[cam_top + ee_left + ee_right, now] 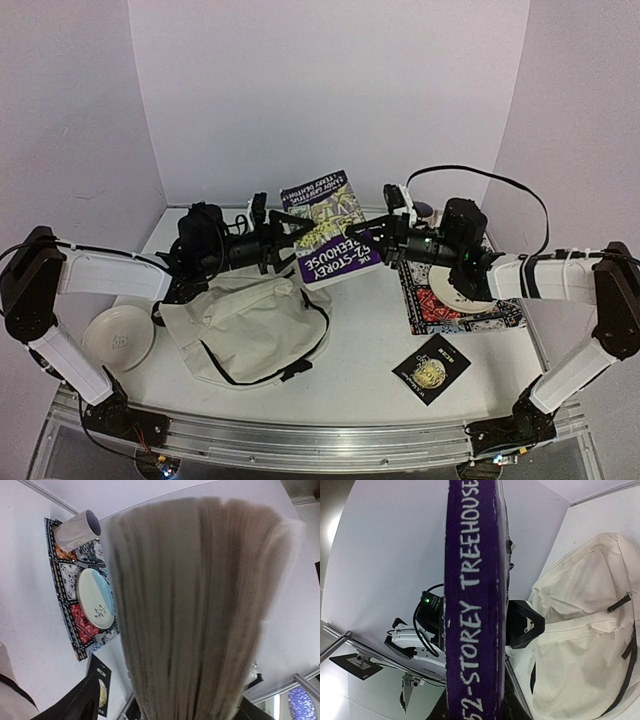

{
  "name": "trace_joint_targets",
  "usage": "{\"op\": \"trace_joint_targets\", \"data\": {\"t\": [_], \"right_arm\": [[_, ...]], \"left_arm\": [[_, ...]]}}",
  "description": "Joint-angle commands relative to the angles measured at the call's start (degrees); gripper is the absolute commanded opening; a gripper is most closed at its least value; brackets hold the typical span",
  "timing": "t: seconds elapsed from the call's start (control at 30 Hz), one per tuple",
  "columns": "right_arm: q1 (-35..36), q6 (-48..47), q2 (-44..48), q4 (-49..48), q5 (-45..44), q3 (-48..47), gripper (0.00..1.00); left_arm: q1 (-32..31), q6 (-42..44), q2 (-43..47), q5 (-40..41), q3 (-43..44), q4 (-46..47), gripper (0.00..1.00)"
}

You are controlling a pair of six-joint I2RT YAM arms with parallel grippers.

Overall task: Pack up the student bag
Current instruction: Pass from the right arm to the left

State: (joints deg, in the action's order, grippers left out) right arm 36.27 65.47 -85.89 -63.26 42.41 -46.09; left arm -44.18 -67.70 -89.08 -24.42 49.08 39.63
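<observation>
A thick purple paperback book (328, 228) hangs in mid-air, the right gripper (374, 233) clenched on its spine from three o'clock. The left gripper (288, 236) straddles its page edge from nine o'clock, pressing or slack I cannot tell. The large cream fabric student bag (250, 325) slumps on the table (350, 400) at seven o'clock of the book, so this looks like the carry, and next the book must go down into the bag's mouth.

There's the student bag (250, 320), a big cream fabric backpack slumped flat, lower left of centre in the overhead view. A black zipper line curves across it, with a black strap end at its lower edge. It fills the right side of the right wrist view (580, 645).
</observation>
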Motion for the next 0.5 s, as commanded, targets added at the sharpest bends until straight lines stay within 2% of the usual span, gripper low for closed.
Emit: {"op": "trace_joint_targets", "data": {"t": [0.0, 0.17, 0.27, 0.4, 0.47], "right_arm": [[0.4, 2.6, 1.5, -15.1, 0.6, -1.5, 0.0], [0.7, 2.8, 0.4, -15.2, 0.6, -2.2, 0.0], [1.5, 2.2, 0.1, -14.3, -1.0, -2.4, 0.0], [3.0, 0.5, 0.3, -11.9, -4.4, -2.1, 0.1], [3.8, 0.1, 0.9, -11.3, -7.6, -1.0, 0.22]], "left_arm": [[0.0, -4.1, 3.1, -2.7, -1.7, 10.4, 0.62], [0.0, -5.3, 5.4, -2.4, -2.9, 13.2, 0.38], [-0.1, -5.8, 6.3, -2.0, -3.0, 13.7, 0.19], [-0.1, -6.1, 7.9, 0.2, -3.9, 14.1, 0.02], [-0.1, -6.2, 9.0, 2.4, -4.8, 14.2, 0.0]]}}
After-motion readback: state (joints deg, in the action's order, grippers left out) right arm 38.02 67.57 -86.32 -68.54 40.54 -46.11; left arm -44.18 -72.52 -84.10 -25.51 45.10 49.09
